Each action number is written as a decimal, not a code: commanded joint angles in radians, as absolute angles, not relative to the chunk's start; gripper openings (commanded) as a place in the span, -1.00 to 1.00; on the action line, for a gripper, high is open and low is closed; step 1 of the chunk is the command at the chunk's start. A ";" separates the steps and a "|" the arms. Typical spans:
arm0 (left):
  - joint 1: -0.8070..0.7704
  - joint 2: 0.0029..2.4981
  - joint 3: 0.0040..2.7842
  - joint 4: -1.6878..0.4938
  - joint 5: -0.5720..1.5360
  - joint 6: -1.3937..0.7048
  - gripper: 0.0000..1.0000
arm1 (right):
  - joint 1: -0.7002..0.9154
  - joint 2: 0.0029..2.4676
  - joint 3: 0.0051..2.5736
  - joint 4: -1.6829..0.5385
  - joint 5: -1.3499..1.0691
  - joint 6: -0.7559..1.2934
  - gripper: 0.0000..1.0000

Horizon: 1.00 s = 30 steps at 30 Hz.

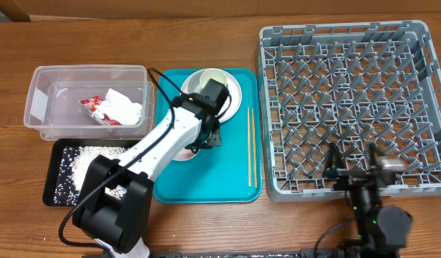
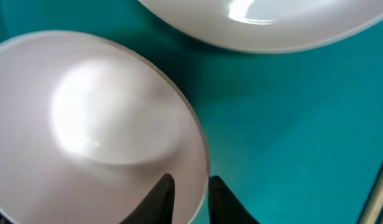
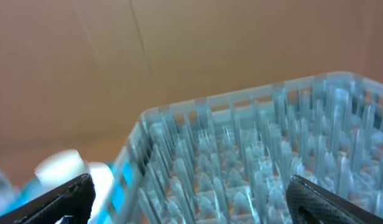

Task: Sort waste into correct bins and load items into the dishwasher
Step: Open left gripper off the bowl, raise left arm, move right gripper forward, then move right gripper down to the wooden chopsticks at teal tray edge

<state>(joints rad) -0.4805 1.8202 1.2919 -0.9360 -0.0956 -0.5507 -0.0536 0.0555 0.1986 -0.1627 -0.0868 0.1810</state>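
Left gripper [image 1: 201, 140] is down over the teal tray [image 1: 235, 183], at the small white bowl [image 1: 183, 153] left of the tray's middle. Overhead, the arm hides most of that bowl. The left wrist view fills it in: the fingers [image 2: 161, 198] straddle the bowl's rim, one over the inside and one outside, with a narrow gap between them. Can't tell if the rim is actually pinched or just sits between them.

Plate [image 1: 231, 97] is at the tray's far end with the cup [image 1: 210, 77] on it; the wrist view catches only the plate's edge. Chopsticks [image 1: 250, 147] lie side by side along the tray's right side, near the dish rack [image 1: 349, 43].

Only overhead shows the bins. The red wrapper [image 1: 97, 107] and tissue [image 1: 126, 107] are inside the clear tub [image 1: 41, 79], and the rice grains [image 1: 83, 161] are in the black tray [image 1: 56, 188], just in front of the tub.

Right gripper [image 1: 351, 161] hovers at the rack's near edge, fingers spread wide, holding nothing. The right wrist view agrees — only blurred rack pegs between its fingers.
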 commanded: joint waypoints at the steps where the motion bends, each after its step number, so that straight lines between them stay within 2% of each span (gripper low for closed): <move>1: -0.443 1.821 1.365 -0.956 -0.052 -0.550 -0.51 | -0.061 0.146 0.427 -0.178 -0.080 0.290 0.99; 2: -0.433 1.821 1.386 -0.968 -0.034 -0.549 -0.48 | -0.061 0.184 0.482 -0.201 -0.105 0.290 0.99; 4: -0.410 1.821 1.443 -0.997 0.024 -0.545 -0.29 | -0.061 0.310 0.646 -0.292 -0.229 0.290 0.99; 8: -0.361 1.821 1.579 -1.049 0.179 -0.495 -0.32 | -0.061 0.573 0.942 -0.546 -0.427 0.290 0.99; 13: -0.294 1.821 1.779 -1.131 0.245 -0.473 -0.29 | -0.005 0.914 1.222 -0.973 -0.470 0.311 0.99; 15: -0.263 1.821 1.843 -1.151 0.244 -0.470 -0.26 | 0.054 1.023 1.269 -1.069 -0.469 0.323 0.99; 19: -0.184 1.821 1.917 -1.159 0.244 -0.471 0.12 | 0.228 1.205 1.277 -1.097 -0.449 0.323 0.99; 22: -0.114 1.821 1.922 -1.169 0.244 -0.471 0.21 | 0.370 1.317 1.277 -1.070 -0.359 0.328 0.99; 29: 0.057 1.821 1.920 -1.268 0.214 -0.472 0.24 | 0.640 1.478 1.277 -0.981 -0.129 0.398 0.99; 30: 0.072 1.821 1.919 -1.275 0.214 -0.472 0.52 | 0.666 1.491 1.277 -0.962 -0.105 0.398 0.99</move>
<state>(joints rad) 0.0315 1.8202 1.9045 -1.2633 0.2226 -0.4805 0.6071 1.4731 1.2495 -0.9859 -0.2329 0.3706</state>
